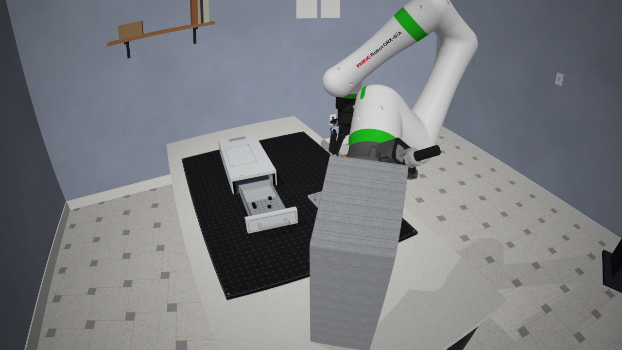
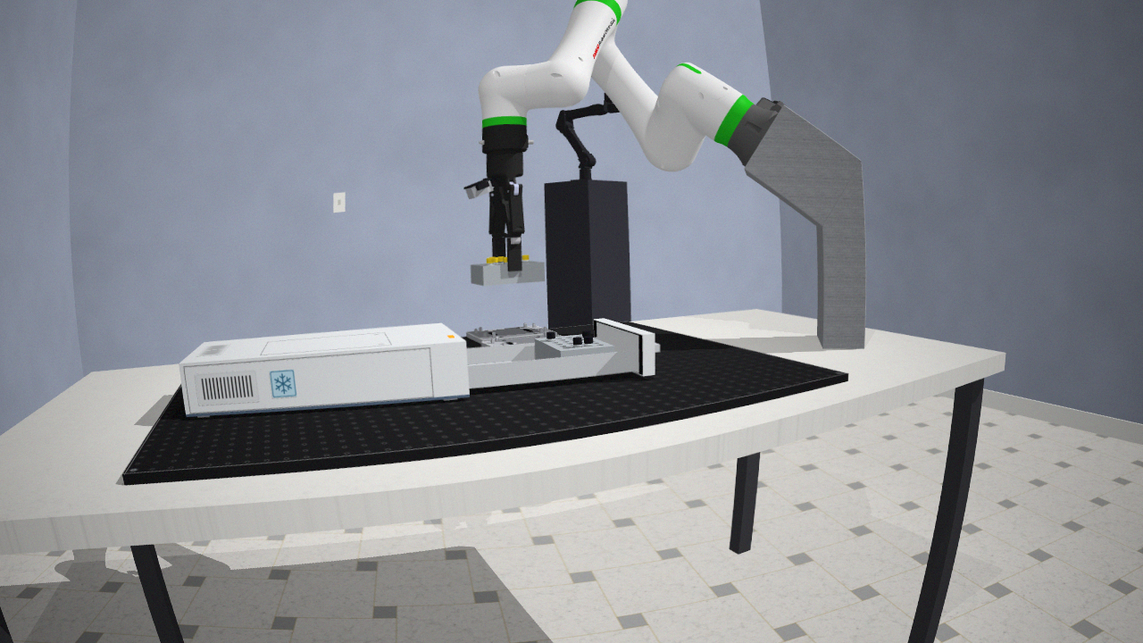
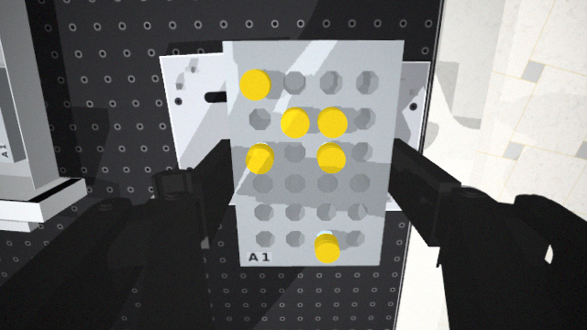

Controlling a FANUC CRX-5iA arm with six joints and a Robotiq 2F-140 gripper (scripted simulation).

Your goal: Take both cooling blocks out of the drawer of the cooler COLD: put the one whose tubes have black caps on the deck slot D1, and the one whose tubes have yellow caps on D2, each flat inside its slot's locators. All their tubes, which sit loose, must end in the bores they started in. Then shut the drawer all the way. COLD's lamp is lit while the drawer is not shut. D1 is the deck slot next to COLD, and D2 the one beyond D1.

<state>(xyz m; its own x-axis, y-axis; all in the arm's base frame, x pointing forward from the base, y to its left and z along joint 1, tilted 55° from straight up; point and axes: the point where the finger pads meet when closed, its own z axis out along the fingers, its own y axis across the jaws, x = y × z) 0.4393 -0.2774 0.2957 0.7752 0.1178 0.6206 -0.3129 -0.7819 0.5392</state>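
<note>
My gripper (image 2: pixel 505 257) is shut on the grey cooling block with yellow-capped tubes (image 2: pixel 506 272) and holds it level, high above the deck. In the wrist view the block (image 3: pixel 312 160) sits between my fingers, with several yellow caps (image 3: pixel 294 122) standing in its bores. A white deck slot plate (image 3: pixel 193 105) lies below it, close to the mat's edge. In the top view my gripper (image 1: pixel 335 146) is partly hidden by the grey pedestal. The cooler COLD (image 2: pixel 320 371) has its drawer (image 1: pixel 266 204) pulled out, with the black-capped block (image 2: pixel 571 344) inside. Its orange lamp (image 1: pixel 240 175) is lit.
The grey pedestal of the arm (image 1: pixel 356 243) stands at the table's front right and hides part of the deck. A black column (image 2: pixel 587 252) stands behind the deck. The black perforated mat (image 2: pixel 479 407) ends just right of the slot plate (image 3: pixel 440 137).
</note>
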